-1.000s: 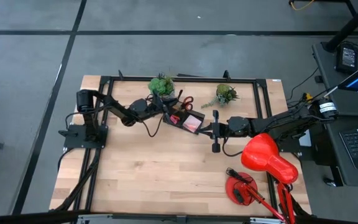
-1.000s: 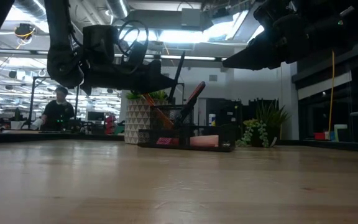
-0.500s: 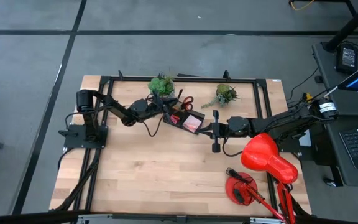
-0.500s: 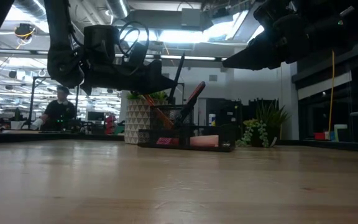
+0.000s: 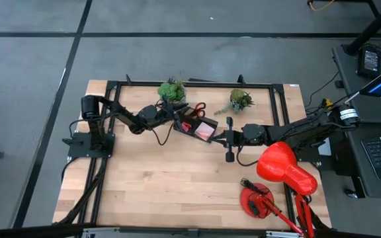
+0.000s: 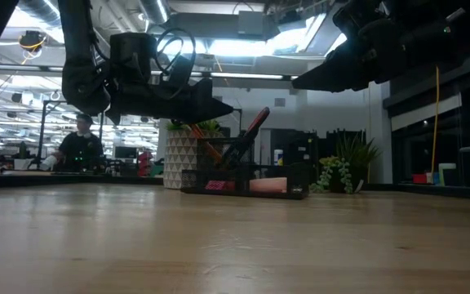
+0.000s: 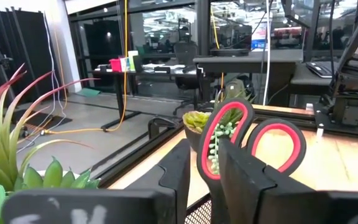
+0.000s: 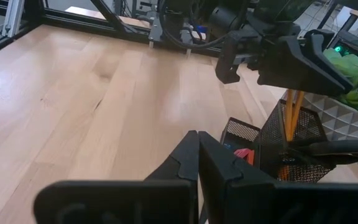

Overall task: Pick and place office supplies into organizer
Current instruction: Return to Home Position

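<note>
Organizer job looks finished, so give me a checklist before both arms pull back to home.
1. Left gripper, by the organizer, empty: ok, open, nothing between its fingers.
2. Right gripper, beside the organizer, empty: ok, shut on nothing.
3. Scissors in the organizer: ok, red handles stand up.
4. Pencils in the organizer: ok.
5. Left gripper clear of the scissors: cannot tell.
6. Loose supplies on the table: ok, none seen from above.

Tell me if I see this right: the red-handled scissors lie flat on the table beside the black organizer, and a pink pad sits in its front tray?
Not quite. The red-handled scissors do not lie on the table; they stand in the black organizer, handles up, as the low view shows. The pink pad does sit in its front tray.
</note>
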Controlling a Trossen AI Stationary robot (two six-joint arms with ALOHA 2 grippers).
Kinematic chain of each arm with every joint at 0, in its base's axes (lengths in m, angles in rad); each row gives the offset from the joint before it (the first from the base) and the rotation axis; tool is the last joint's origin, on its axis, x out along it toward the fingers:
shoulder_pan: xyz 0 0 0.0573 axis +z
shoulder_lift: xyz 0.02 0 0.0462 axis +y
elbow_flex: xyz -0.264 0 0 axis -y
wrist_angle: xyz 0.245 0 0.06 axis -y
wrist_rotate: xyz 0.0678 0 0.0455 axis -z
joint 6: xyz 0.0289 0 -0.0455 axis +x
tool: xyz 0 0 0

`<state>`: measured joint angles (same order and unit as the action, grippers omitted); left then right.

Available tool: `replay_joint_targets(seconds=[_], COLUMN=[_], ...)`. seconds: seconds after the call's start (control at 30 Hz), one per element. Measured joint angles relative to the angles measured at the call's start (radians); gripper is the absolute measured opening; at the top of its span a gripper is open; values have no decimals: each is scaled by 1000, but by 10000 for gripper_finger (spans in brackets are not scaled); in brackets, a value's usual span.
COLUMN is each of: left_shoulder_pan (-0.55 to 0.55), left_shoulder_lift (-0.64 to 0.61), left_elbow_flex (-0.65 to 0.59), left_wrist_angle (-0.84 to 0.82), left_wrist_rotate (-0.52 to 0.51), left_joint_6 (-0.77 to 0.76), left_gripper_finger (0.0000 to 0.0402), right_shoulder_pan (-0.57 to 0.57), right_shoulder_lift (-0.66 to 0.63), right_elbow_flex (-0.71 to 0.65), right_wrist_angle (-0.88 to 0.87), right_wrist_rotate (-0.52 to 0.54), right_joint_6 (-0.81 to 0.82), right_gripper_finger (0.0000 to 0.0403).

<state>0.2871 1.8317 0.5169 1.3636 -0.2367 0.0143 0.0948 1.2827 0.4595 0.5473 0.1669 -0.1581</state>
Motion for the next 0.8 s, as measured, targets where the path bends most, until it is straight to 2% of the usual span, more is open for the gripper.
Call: replay_joint_targets(seconds=[0.27, 0.43, 0.63, 0.8], left_shoulder_pan=[-9, -26, -58, -98], left_shoulder_lift=[-3, -22, -56, -133], left_elbow_flex=[-2, -2, -2, -2], left_wrist_angle=[24, 23, -6, -132], left_wrist_rotate=[5, 50, 69, 119], left_joint_6=[-4, -3, 24, 48], left_gripper_finger=[80, 72, 45, 7], right_shoulder_pan=[0, 0, 0, 0], right_shoulder_lift=[0, 0, 0, 0], right_elbow_flex=[0, 0, 0, 0], right_wrist_angle=[0, 0, 0, 1], right_wrist_rotate=[0, -1, -4, -3], right_joint_6=[0, 0, 1, 51], right_gripper_finger=[10, 10, 10, 8])
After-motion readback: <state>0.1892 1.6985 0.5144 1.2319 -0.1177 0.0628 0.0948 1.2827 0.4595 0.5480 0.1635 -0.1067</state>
